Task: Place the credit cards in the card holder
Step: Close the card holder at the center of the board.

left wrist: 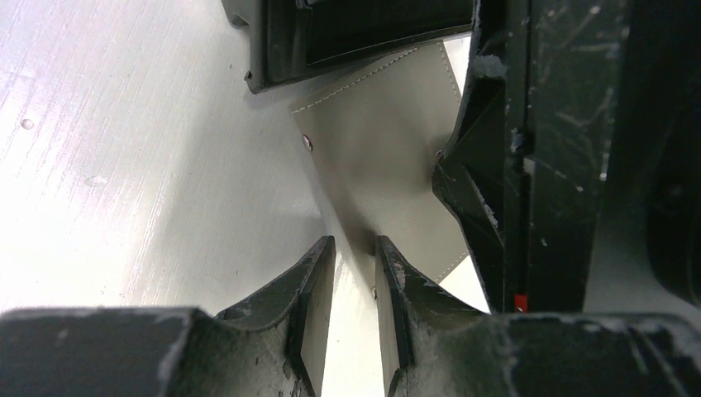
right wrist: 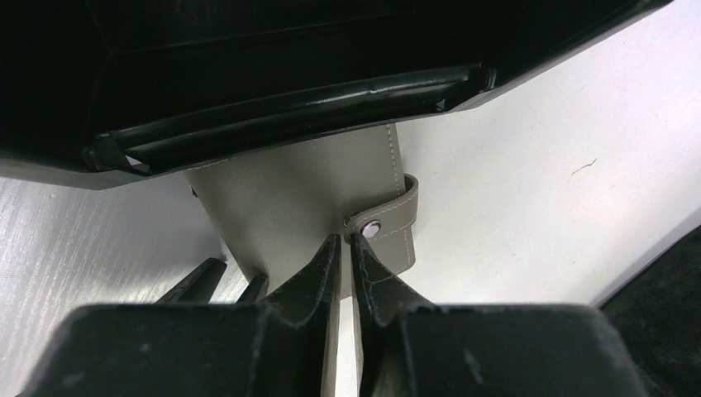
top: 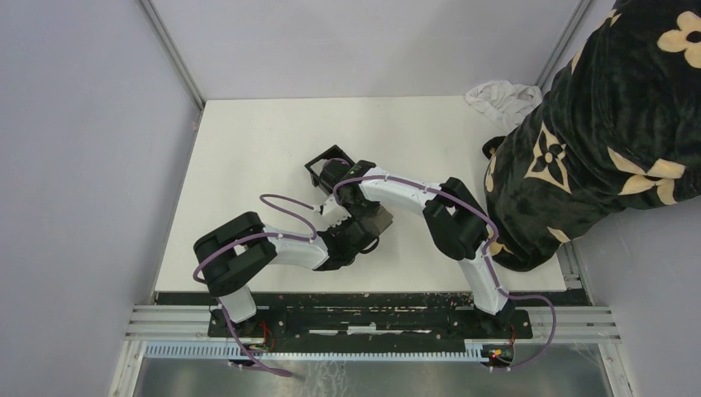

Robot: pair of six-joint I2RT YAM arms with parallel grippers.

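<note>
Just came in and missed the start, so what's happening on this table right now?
Both arms meet at one grey card holder, stitched along its edge with a snap tab, right beside a black open box. The right gripper has its fingers pinched on the card holder at its snap tab. The left gripper has a corner between nearly closed fingers; whether it grips is unclear.

Soft, even overhead light fills the top view, shadows faint on the white bench (top: pixel 248 165). Wrist views show streaky glare on its surface; the near jaws blur.
</note>
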